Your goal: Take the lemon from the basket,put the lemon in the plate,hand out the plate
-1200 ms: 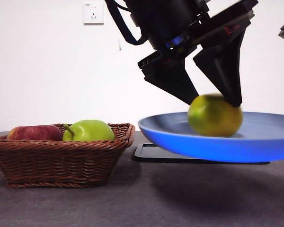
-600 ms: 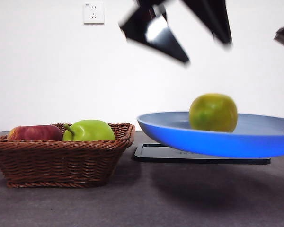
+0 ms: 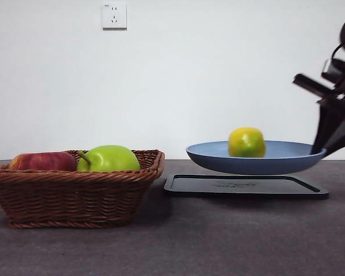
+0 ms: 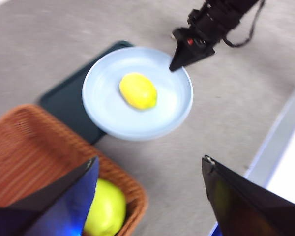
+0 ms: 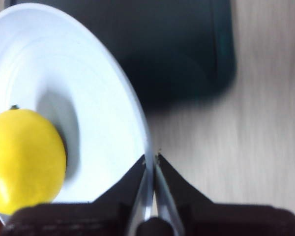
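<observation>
One rim grip carries your hand-out: the right gripper [image 5: 150, 162] has its fingers clamped on the shallow blue-grey plate [image 3: 287, 164], with the small yellow lemon [image 3: 246, 142] lying inboard, while the left gripper [image 4: 150, 167] waits wide open and empty.

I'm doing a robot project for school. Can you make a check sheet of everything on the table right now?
Surface: grey table.
Job's things: lemon lies in the blue-grey plate, which is held up above the black tray; wicker basket stands to the side.
Clutter: green apple and red apple in the basket.
Grippers: right gripper shut on the plate's rim; left gripper open, high above the basket's edge, holding nothing.
Cables: black cable on the right arm.
Surroundings: white wall with a socket.
</observation>
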Available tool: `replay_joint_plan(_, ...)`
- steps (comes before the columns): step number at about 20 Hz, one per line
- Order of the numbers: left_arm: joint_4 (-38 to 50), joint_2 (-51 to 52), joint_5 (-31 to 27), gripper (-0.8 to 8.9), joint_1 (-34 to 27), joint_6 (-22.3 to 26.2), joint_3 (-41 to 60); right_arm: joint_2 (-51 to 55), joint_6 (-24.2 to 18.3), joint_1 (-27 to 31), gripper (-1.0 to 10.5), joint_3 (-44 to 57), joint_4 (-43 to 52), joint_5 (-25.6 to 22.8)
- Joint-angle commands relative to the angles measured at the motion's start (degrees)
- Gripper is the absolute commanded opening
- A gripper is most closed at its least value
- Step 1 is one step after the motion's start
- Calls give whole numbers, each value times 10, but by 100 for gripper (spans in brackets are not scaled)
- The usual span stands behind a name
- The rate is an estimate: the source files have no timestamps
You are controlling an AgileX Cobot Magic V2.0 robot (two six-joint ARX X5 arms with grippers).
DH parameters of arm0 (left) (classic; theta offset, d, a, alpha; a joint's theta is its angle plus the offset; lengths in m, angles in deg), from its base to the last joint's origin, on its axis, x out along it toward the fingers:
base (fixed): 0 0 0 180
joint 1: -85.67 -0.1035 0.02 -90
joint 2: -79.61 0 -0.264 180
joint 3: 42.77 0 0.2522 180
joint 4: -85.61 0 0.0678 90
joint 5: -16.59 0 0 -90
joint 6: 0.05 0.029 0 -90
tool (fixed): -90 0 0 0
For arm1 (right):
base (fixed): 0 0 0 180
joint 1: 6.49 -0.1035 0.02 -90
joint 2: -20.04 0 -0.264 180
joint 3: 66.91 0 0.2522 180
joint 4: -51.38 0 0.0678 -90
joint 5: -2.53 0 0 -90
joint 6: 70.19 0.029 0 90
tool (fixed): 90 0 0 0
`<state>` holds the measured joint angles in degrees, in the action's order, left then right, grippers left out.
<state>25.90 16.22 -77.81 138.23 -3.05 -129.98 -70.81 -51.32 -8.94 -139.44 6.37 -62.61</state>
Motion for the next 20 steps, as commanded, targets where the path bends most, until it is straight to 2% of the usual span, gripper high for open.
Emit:
replay_joint_plan(1, -7, 10, -10, 363, 2, 0, -9, -63, 6, 3, 3, -67, 9, 5)
replay_joint_plan(6, -17, 11, -27, 363, 2, 0, -9, -166, 12, 6, 3, -163, 11, 5)
replay_joint_plan(15, -17, 10, -31, 363, 2, -3, -9, -209, 6, 17, 5, -171, 23, 2)
replay_joint_plan(20, -17, 10, -31, 363, 2, -4, -9, -209, 5, 17, 115, -171, 12, -16)
